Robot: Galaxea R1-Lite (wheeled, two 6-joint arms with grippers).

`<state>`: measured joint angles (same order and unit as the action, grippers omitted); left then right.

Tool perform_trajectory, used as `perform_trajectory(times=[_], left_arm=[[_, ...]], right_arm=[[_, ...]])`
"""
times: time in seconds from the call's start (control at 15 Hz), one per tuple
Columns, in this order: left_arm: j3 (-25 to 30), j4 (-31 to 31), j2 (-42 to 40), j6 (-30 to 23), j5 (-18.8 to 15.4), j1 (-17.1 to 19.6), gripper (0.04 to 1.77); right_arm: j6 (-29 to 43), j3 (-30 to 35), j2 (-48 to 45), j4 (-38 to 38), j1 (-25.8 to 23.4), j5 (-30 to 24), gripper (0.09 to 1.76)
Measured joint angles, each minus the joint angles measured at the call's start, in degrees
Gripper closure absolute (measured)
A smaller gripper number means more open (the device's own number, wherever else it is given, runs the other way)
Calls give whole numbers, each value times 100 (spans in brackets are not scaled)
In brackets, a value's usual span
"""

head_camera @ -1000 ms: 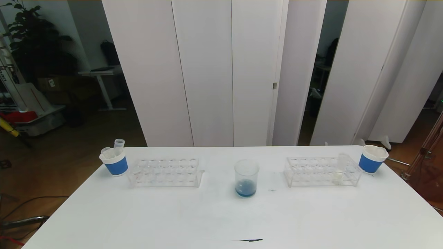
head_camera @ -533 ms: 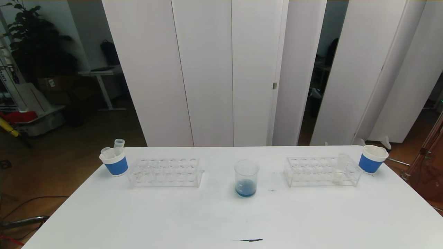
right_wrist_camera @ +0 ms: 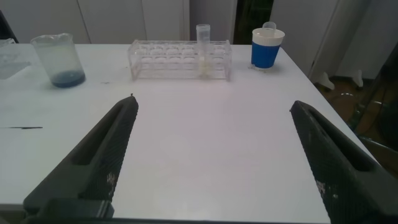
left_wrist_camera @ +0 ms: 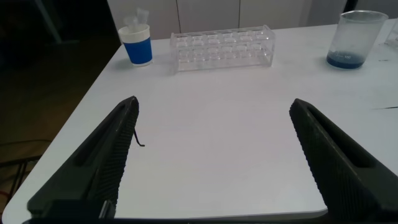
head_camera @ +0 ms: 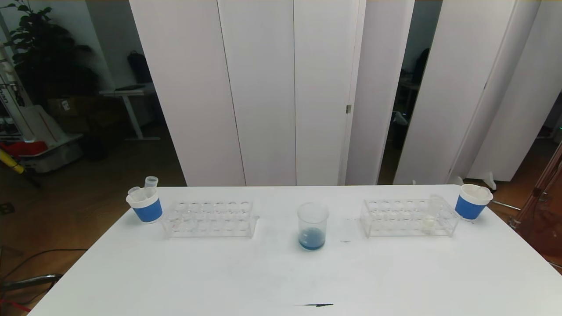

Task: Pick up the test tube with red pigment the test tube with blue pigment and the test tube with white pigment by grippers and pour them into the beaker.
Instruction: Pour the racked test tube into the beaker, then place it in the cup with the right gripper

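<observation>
Beaker: I see the beaker (head_camera: 312,226) upright at the middle of the table (head_camera: 281,281), clear and cylindrical with a flared rim, a shallow layer of blue liquid at its bottom; it also shows in my left wrist view (left_wrist_camera: 356,40) and my right wrist view (right_wrist_camera: 57,60)
White tube: the test tube with white pigment (right_wrist_camera: 203,51) stands upright in the right rack (head_camera: 409,217), towards that rack's right end, a clear round tube with pale cream liquid low down (head_camera: 432,215)
Right rack: clear plastic, rectangular, rows of round holes, standing between the beaker and the right cup (head_camera: 472,201)
Left rack: the left rack (head_camera: 210,218) is the same clear plastic block; I see no coloured liquid in it (left_wrist_camera: 224,48)
Cups: both are white paper with a blue band; the left cup (head_camera: 145,204) sits just beside the left rack's outer end with clear tube tops poking above its rim, the right cup near the table's far right corner
Table: smooth white top, with a thin dark mark (head_camera: 317,304) near the front edge
Left gripper: my left gripper (left_wrist_camera: 214,158) is low over the table's near left part, well apart from the rack; its two dark ribbed fingers (left_wrist_camera: 106,155) are spread wide with nothing between them
Right gripper: my right gripper (right_wrist_camera: 214,158) is posed the same way over the near right part, black textured fingers (right_wrist_camera: 99,155) wide apart and holding nothing
Head view: neither arm shows in it
</observation>
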<state>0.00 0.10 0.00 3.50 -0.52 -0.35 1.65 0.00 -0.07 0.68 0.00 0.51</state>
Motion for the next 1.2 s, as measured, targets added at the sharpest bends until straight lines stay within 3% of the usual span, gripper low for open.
perform_trajectory(times=[0.27,0.53,1.2], left_arm=[[0,0,0,0,1,0,8],[0,0,0,0,0,0,8],[0,0,0,0,0,0,8]], right_arm=[[9,-226,29,-148,-18,1,10],[17,-1286,469,-575,-13,34,10],[325,-4169,3808,-291,-201,61,10]])
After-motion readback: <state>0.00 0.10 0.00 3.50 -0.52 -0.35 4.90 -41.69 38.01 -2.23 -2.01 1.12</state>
